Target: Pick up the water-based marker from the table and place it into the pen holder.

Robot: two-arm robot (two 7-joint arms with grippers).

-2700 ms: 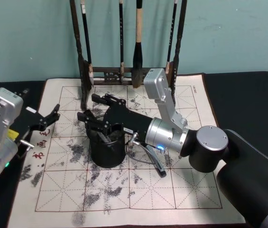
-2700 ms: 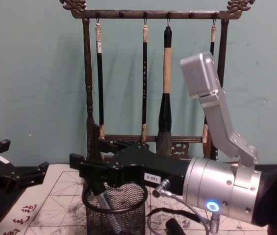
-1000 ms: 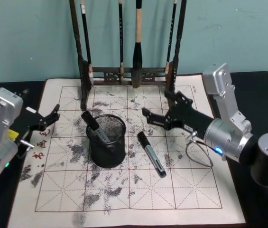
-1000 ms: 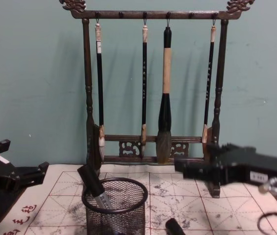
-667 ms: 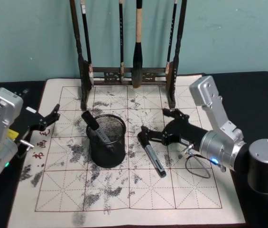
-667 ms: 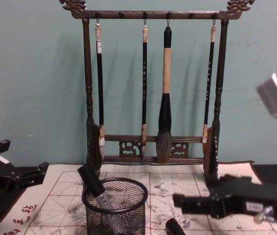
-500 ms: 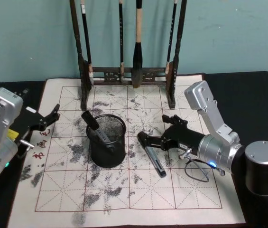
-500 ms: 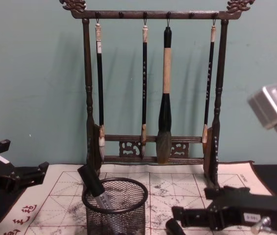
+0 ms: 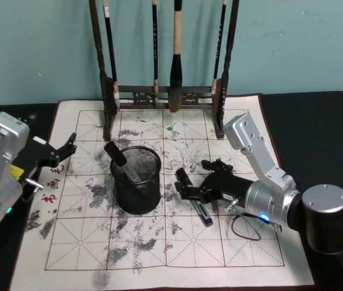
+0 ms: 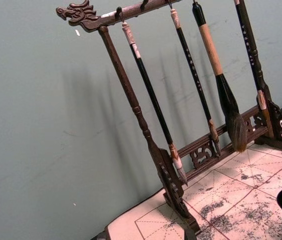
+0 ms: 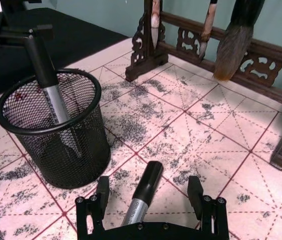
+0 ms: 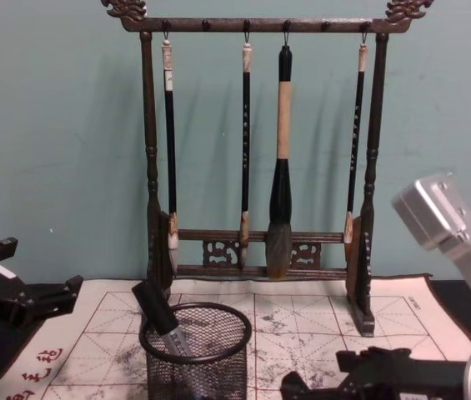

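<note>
Water-based marker (image 11: 141, 197), black-capped with a silvery barrel, lies flat on the ink-stained, cloth-covered table (image 9: 159, 242) between the right gripper's (image 11: 148, 186) spread fingers, untouched, near the round wire-mesh pen holder (image 11: 56, 135). The left gripper (image 9: 62, 151) hangs parted at the table's left.

Whitish cloth (image 9: 159, 242) w/ red grid, grey-black ink blotches, brown edging, on dark table (image 9: 317, 112). Centre-left: round black wire-mesh pen holder (image 9: 138, 189) w/ black-capped, silver-barrelled marker (image 9: 122, 162) inside. 2nd marker (image 9: 183, 179), same colours, mid-frame. Black right pincer (image 11: 148, 184), silver arm (image 9: 261, 159). Dark brown wooden brush rack (image 9: 147, 96) up top vs teal wall (image 9: 37, 48).
</note>
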